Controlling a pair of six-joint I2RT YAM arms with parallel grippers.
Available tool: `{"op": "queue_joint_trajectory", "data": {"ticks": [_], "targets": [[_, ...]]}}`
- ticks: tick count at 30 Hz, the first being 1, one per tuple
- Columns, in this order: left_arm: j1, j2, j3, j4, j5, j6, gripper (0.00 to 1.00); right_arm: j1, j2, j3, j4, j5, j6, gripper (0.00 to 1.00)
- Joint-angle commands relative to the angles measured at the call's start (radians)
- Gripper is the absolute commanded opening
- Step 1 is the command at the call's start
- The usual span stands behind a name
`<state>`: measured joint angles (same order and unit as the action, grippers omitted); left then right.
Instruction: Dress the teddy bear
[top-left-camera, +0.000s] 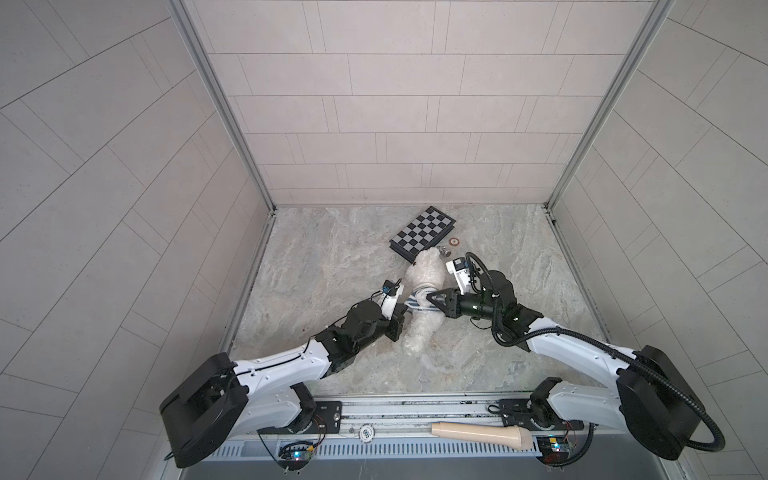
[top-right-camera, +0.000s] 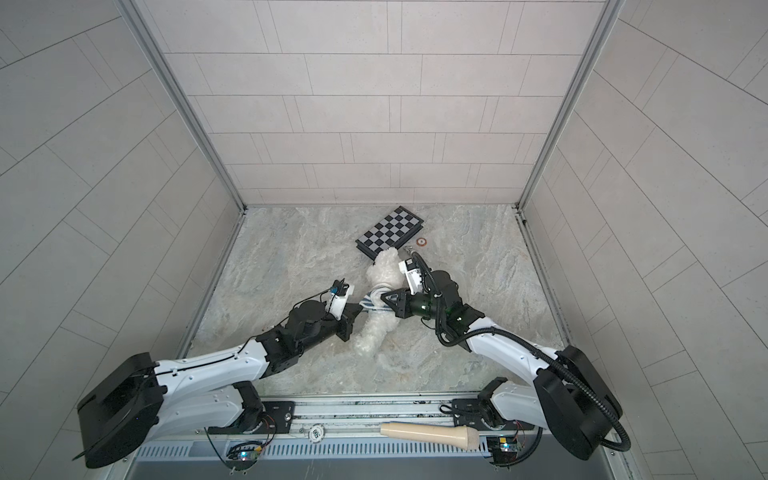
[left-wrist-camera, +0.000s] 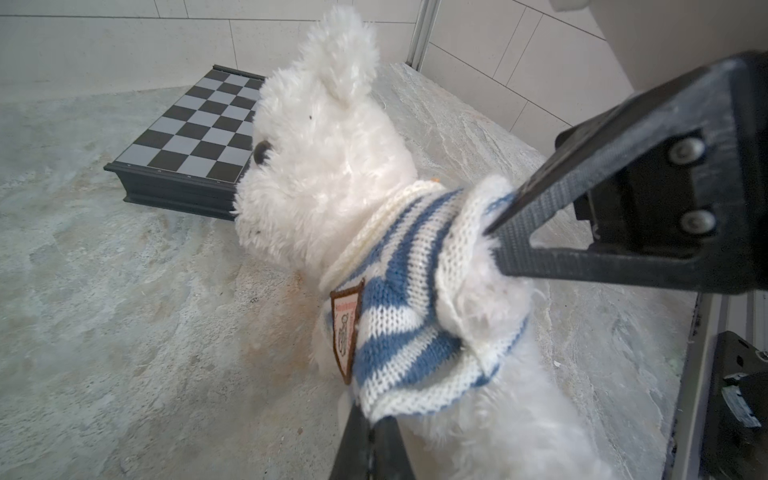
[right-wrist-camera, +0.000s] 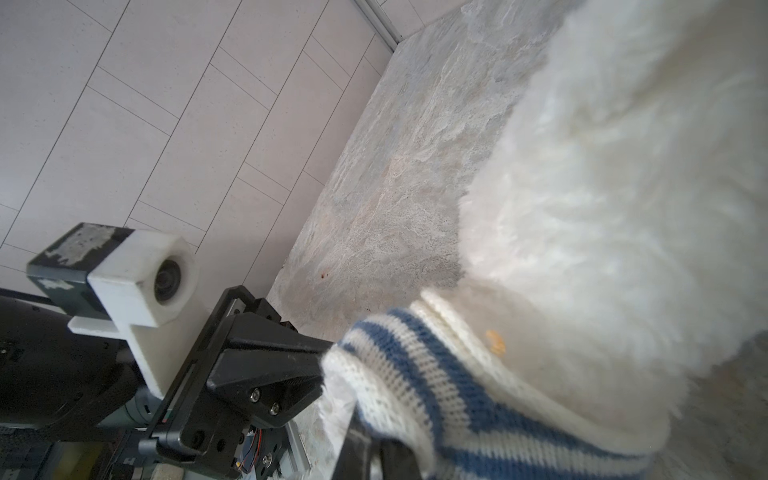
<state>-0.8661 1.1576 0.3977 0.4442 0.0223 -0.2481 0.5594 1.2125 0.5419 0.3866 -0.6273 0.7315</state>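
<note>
The white fluffy teddy bear (top-left-camera: 419, 332) (top-right-camera: 374, 332) lies mid-table in both top views, head (left-wrist-camera: 324, 166) toward the chessboard. A blue-and-white striped knit shirt (left-wrist-camera: 407, 291) (right-wrist-camera: 436, 374) with a crest badge sits bunched round its neck and upper chest (top-left-camera: 419, 302) (top-right-camera: 375, 302). My left gripper (top-left-camera: 408, 308) (top-right-camera: 362, 308) (left-wrist-camera: 370, 419) is shut on the shirt's lower edge at the bear's left side. My right gripper (top-left-camera: 428, 296) (top-right-camera: 383, 297) (right-wrist-camera: 370, 428) is shut on the shirt's edge from the opposite side. The bear's arms are hidden.
A black chessboard (top-left-camera: 422, 232) (left-wrist-camera: 187, 133) lies just behind the bear's head. A small brown ring (top-left-camera: 454, 241) and a small metal piece (top-left-camera: 444, 250) lie to its right. A beige handle-shaped object (top-left-camera: 482, 434) rests on the front rail.
</note>
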Motion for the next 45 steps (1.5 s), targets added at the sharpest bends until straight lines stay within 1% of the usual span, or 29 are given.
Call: {"op": "queue_joint_trajectory", "data": {"ticks": [1,5,9,15,19,26,29,32,35,37,42,45], "targets": [[-0.001,0.030,-0.027,-0.008,0.026,-0.036,0.00,-0.005,0.016,0.005,0.009,-0.028,-0.034,0.10],[-0.003,0.076,-0.033,0.059,0.043,-0.064,0.00,-0.006,-0.002,-0.013,-0.055,0.003,-0.074,0.23],[-0.005,0.125,-0.025,0.096,0.066,-0.067,0.00,-0.005,-0.061,-0.011,-0.171,0.069,-0.136,0.39],[-0.013,0.176,-0.003,0.134,0.077,-0.074,0.00,0.006,-0.149,0.011,-0.373,0.213,-0.240,0.53],[-0.021,0.236,0.023,0.170,0.086,-0.088,0.00,0.040,-0.168,0.039,-0.500,0.351,-0.301,0.58],[-0.024,0.310,0.044,0.256,0.110,-0.143,0.00,0.101,-0.234,0.041,-0.555,0.456,-0.324,0.60],[-0.024,0.329,0.057,0.277,0.123,-0.154,0.00,0.146,-0.286,0.043,-0.588,0.535,-0.342,0.61],[-0.027,0.341,0.072,0.283,0.128,-0.158,0.00,0.191,-0.305,0.065,-0.650,0.627,-0.367,0.61],[-0.028,0.351,0.081,0.285,0.131,-0.159,0.00,0.239,-0.305,0.072,-0.686,0.694,-0.384,0.57],[-0.030,0.357,0.082,0.287,0.134,-0.160,0.00,0.263,-0.298,0.104,-0.693,0.722,-0.396,0.54],[-0.036,0.362,0.087,0.288,0.133,-0.161,0.00,0.272,-0.238,0.137,-0.685,0.721,-0.426,0.44],[-0.037,0.360,0.092,0.285,0.130,-0.157,0.00,0.283,-0.206,0.160,-0.679,0.721,-0.442,0.41]]}}
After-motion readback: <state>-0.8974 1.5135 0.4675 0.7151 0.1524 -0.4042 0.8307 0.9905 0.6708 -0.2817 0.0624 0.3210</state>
